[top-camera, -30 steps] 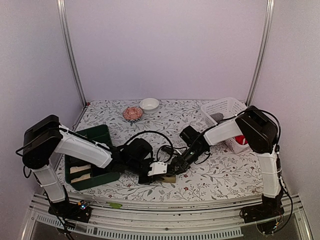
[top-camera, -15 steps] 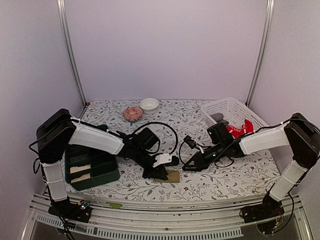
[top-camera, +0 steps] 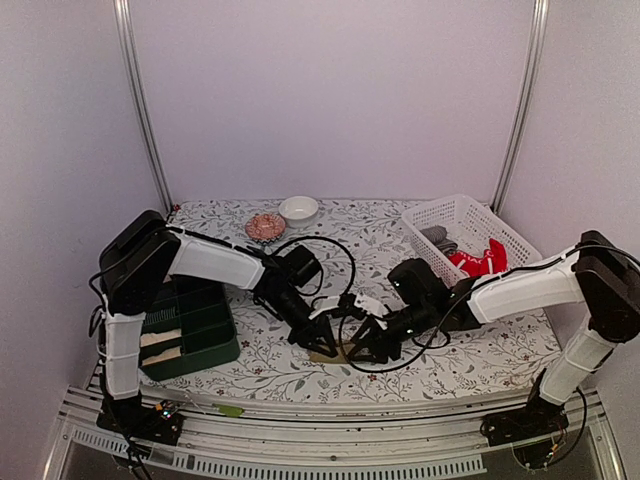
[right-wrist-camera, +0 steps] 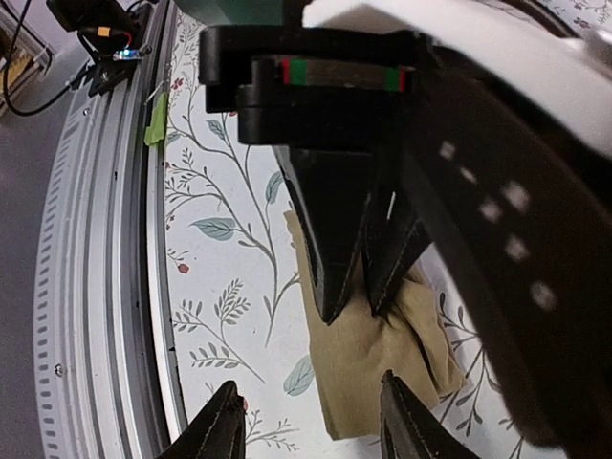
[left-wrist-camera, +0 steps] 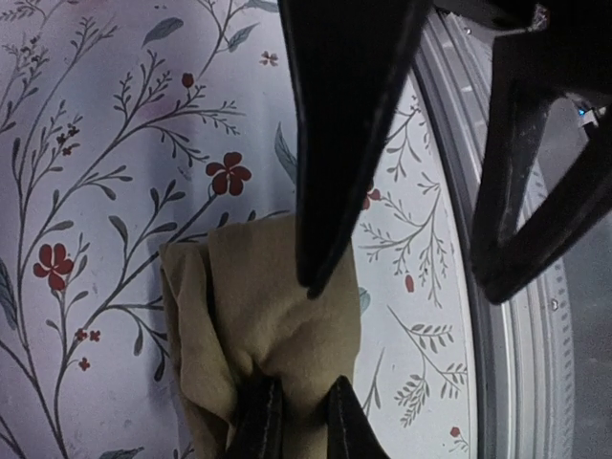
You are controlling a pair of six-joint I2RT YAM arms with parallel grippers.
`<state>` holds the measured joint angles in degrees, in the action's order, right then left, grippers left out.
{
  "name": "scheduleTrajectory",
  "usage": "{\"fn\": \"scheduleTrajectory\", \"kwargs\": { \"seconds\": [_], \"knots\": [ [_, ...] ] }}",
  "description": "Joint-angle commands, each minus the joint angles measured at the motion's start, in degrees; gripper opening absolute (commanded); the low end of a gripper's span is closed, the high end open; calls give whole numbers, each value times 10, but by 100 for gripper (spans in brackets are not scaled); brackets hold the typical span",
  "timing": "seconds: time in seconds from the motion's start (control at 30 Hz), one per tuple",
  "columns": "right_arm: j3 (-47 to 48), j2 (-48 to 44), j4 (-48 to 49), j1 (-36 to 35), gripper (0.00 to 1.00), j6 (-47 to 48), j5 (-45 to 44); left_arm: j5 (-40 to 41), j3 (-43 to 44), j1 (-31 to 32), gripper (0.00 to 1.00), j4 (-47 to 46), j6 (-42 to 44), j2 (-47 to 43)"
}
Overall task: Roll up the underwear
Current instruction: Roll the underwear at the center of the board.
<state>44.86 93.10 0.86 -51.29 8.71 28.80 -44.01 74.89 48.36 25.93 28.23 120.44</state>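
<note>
Two grippers meet low over floral tablecloth (top-camera: 480,355), white walls (top-camera: 330,100) around. Left gripper (left-wrist-camera: 298,416) pinches khaki underwear (left-wrist-camera: 268,306) near front edge; right gripper (right-wrist-camera: 311,406) spread apart, holding nothing. Green bin (top-camera: 195,335) left; basket (top-camera: 455,215) with red underwear (top-camera: 478,262) right.

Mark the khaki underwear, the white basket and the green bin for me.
khaki underwear (left-wrist-camera: 251,316): left wrist view, middle of the bunched cloth.
white basket (top-camera: 440,214): top external view, lattice wall at its far left.
green bin (top-camera: 192,362): top external view, near outer wall.
</note>
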Motion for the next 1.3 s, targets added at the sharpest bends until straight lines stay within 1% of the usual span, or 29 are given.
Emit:
{"fn": "scheduleTrajectory", "kwargs": {
  "seconds": [0.0, 0.1, 0.2, 0.4, 0.6, 0.7, 0.73, 0.8, 0.87, 0.93, 1.0, 1.1, 1.17, 1.27],
  "knots": [
    [47, 39, -23, -24, 50, 70, -52, 63, -8, -3, 0, 71, 3, 61],
    [80, 68, -48, -32, 50, 102, -77, 65, -9, -4, 0, 71, 4, 61],
    [88, 78, -52, -37, 49, 125, -84, 64, -15, -3, 0, 65, 3, 60],
    [94, 98, -63, -61, 45, 134, -98, 65, -17, -3, 0, 62, 3, 63],
    [99, 119, -67, -70, 44, 140, -117, 64, -15, -4, 1, 62, 3, 63],
    [109, 131, -76, -71, 37, 140, -130, 71, -18, -3, 3, 59, 1, 59],
    [114, 133, -79, -71, 33, 140, -131, 74, -20, -3, 5, 57, -1, 57],
    [114, 133, -82, -71, 22, 140, -133, 80, -25, -6, 11, 46, -10, 49],
    [113, 133, -82, -71, 8, 137, -133, 84, -32, -13, 21, 31, -22, 34],
    [115, 135, -87, -71, 0, 130, -128, 84, -43, -24, 30, 10, -36, 11],
    [119, 139, -95, -70, 0, 109, -118, 87, -58, -36, 36, -17, -53, -16],
    [122, 148, -107, -69, 0, 81, -92, 105, -76, -55, 42, -64, -88, -60],
    [123, 151, -111, -65, 0, 64, -71, 131, -92, -64, 45, -95, -113, -97],
    [126, 154, -113, -39, 0, 22, -19, 180, -127, -77, 48, -144, -148, -142]
  ]
}}
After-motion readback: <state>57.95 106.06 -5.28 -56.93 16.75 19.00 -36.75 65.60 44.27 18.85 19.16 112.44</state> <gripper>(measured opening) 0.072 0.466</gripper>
